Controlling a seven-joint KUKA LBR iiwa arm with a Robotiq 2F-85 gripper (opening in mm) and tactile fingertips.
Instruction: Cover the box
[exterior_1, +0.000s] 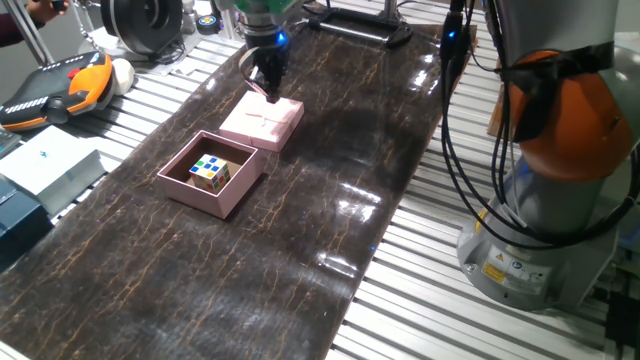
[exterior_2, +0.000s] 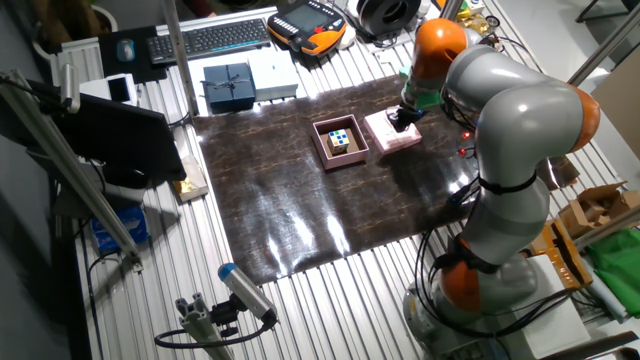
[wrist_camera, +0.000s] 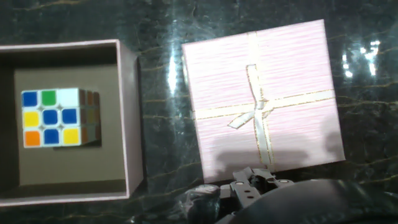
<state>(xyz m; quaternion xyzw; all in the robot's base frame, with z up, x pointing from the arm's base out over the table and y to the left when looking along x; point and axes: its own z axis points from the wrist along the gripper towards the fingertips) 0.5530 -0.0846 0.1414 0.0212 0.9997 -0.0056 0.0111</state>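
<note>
Black pincer (exterior_1: 268, 88) hangs over the far edge of the lid (exterior_1: 262, 122), tips well above its surface; the fingers are together.

The step in hand looks like taking hold of the lid. To do it well, I would centre the fingers across one edge or straddle two opposite sides squarely, so the lid lifts flat rather than tipping. It should rise clear of the box (exterior_1: 211, 172) wall before travelling sideways, then come down with its corners lined up to the box's, since the two sit at nearly the same angle already and little turning should be needed. A skewed grip could catch a wall and shove the box along the glossy tabletop (exterior_1: 330, 210).

The lid is pale pink with a thin ribbon cross and bow. Just beside it, apart by a narrow gap, the box stands open: pale-pink walls, brown lining, with a cube (wrist_camera: 57, 117) of coloured squares inside, toward one side.
</note>
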